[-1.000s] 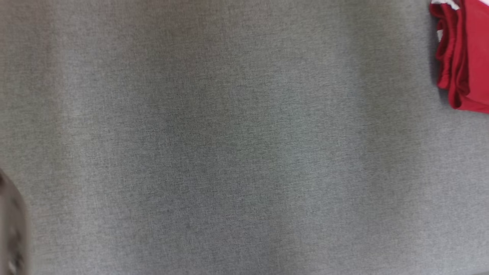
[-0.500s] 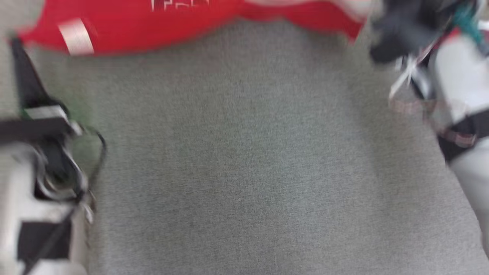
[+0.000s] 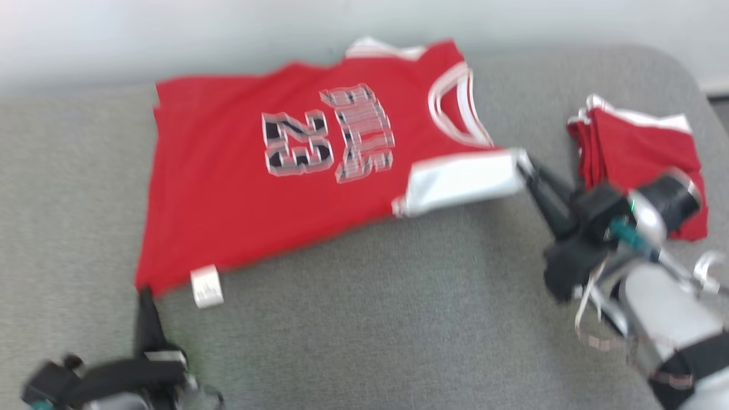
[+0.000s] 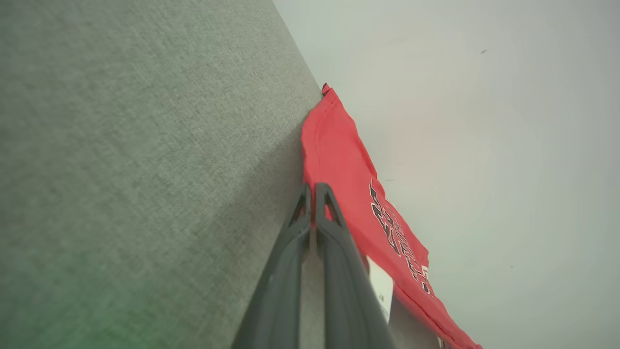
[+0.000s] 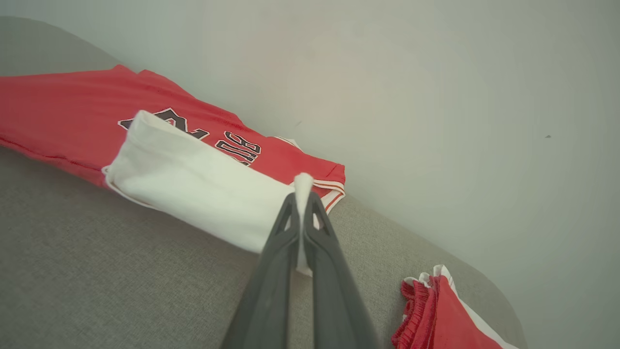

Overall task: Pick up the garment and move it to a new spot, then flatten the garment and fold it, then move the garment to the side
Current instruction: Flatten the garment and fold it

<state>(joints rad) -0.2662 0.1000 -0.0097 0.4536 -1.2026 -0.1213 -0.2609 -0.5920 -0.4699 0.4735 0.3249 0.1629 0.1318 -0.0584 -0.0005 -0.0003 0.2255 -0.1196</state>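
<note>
The jaws of the right gripper [image 3: 523,162] clamp the white sleeve [image 3: 461,182] of the jersey [image 3: 228,188], those of the left gripper [image 3: 145,293] are together at its hem corner, so both should pull apart evenly, low over the cushion [image 3: 370,313].

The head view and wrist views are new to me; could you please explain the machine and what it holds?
This is a wheeled robot with two arms. The head view looks down from its head; each wrist view looks along that arm's jaws. A red jersey lies on a grey cushion, with a folded red garment to its right. The right jaws are shut on the jersey's white flap. The left jaws are shut at its hem corner; whether they grip it is unclear.
</note>
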